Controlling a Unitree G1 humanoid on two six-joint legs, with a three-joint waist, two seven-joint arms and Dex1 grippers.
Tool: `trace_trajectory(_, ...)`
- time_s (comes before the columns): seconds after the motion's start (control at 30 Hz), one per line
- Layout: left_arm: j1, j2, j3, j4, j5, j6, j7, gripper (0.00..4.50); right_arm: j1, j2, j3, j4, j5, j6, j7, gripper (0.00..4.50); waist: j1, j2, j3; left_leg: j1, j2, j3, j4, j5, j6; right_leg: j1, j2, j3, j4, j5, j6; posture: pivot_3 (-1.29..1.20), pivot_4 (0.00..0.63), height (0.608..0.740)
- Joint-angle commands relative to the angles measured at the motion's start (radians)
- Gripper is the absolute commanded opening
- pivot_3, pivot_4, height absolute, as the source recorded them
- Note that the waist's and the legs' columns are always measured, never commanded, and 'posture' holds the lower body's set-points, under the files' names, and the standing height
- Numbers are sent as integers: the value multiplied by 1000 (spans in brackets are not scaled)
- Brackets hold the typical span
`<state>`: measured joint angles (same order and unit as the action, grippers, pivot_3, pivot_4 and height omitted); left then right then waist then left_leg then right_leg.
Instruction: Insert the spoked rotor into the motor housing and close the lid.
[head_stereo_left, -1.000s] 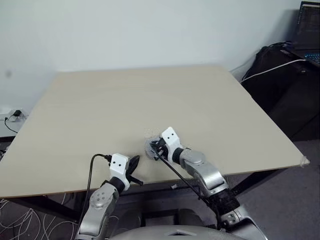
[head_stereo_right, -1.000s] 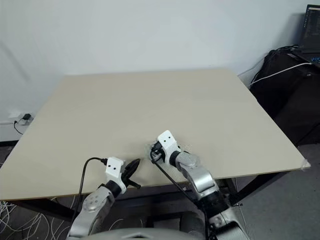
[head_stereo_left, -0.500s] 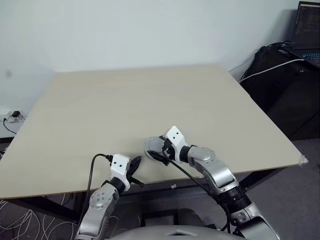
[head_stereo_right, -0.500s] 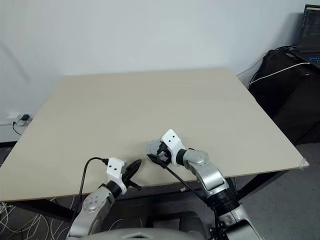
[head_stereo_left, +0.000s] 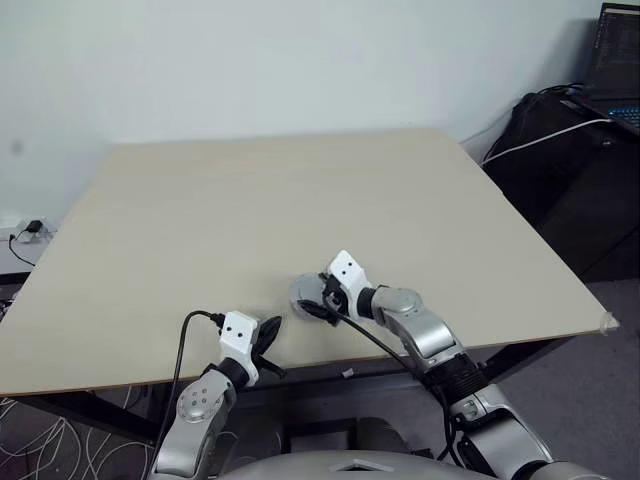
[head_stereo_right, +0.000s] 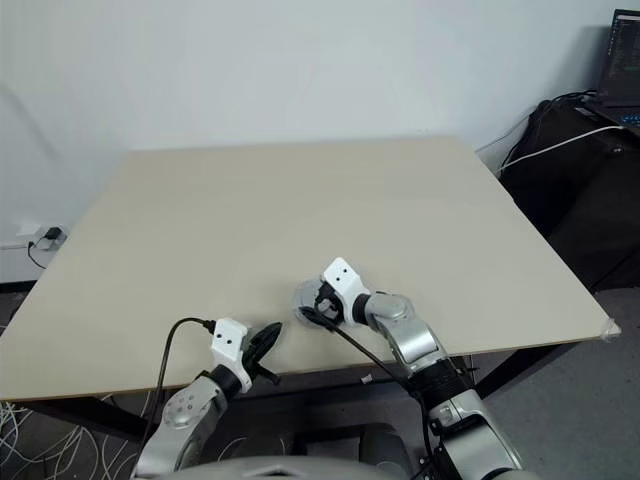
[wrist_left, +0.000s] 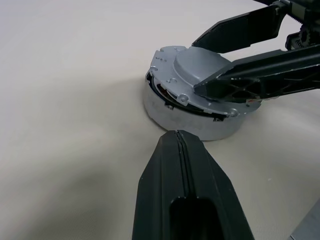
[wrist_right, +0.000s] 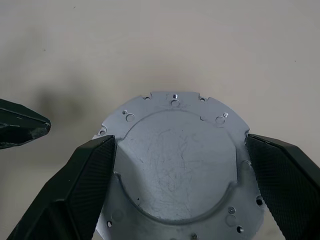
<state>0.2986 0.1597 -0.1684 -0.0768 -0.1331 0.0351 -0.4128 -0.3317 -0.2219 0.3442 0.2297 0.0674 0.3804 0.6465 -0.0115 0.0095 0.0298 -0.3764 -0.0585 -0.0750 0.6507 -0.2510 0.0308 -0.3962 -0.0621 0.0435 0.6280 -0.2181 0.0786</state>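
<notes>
The lid (wrist_right: 175, 160), a scratched grey metal disc with a raised round centre, lies on top of the round motor housing (wrist_left: 200, 122) near the table's front edge. At one side a thin dark gap with a bit of copper-brown shows under the lid (wrist_left: 197, 67). The spoked rotor is hidden. My right gripper (wrist_right: 178, 141) is open, one black finger at each side of the lid's rim, and it also appears in the head view (head_stereo_left: 318, 303). My left gripper (wrist_left: 177, 135) is shut and empty, pointing at the housing from a short way off.
The pale wooden table (head_stereo_left: 300, 190) stretches bare beyond the housing. Its front edge (head_stereo_left: 120, 378) runs just below both grippers. Dark bags and cables (head_stereo_left: 560, 150) sit off the table's right side, with a laptop (head_stereo_left: 615, 60) behind them.
My right gripper's fingers have spread apart around the lid, and that arm has swung lower and to the right. The left gripper has stayed where it was.
</notes>
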Motion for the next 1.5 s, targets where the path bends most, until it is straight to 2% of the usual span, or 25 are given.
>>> trace_trajectory(0.03,-6,5,1,-46,3,-15,2,0,13,2,-21,-19,-3,-14,-14,4474,0,0,0,0,0,0,0,0,0,0,0,0,0,0,0,0,0,740)
trace_trajectory(0.07,-7,7,1,-46,3,-13,2,0,19,3,-23,-21,-4,-14,-18,4474,0,0,0,0,0,0,0,0,0,0,0,0,0,0,0,0,0,740)
trace_trajectory(0.17,-13,9,-1,-44,6,-9,-2,0,32,8,-27,-28,-4,-14,-29,3887,0,0,0,0,0,0,0,0,-1,0,0,0,0,0,0,0,0,740)
trace_trajectory(0.23,-13,11,-1,-44,7,-6,-4,0,39,12,-29,-34,-5,-12,-35,3283,0,0,0,0,0,0,0,-1,-1,0,0,0,0,0,0,0,0,740)
trace_trajectory(0.27,-14,12,-2,-44,7,-5,-5,0,41,15,-30,-35,-5,-12,-38,3212,0,0,0,0,0,0,0,-1,-1,1,0,0,0,0,0,0,0,740)
trace_trajectory(0.63,-9,14,2,-49,6,-6,-3,0,57,44,-71,-58,21,-45,-65,3212,0,0,0,0,0,0,0,-1,-1,1,0,0,0,0,0,0,0,740)
trace_trajectory(1.5,-11,2,1,-47,0,-4,2,0,59,53,2,-72,-75,40,-118,3212,-1,1,-1,1,0,0,0,-1,-2,1,0,0,0,0,0,0,0,740)
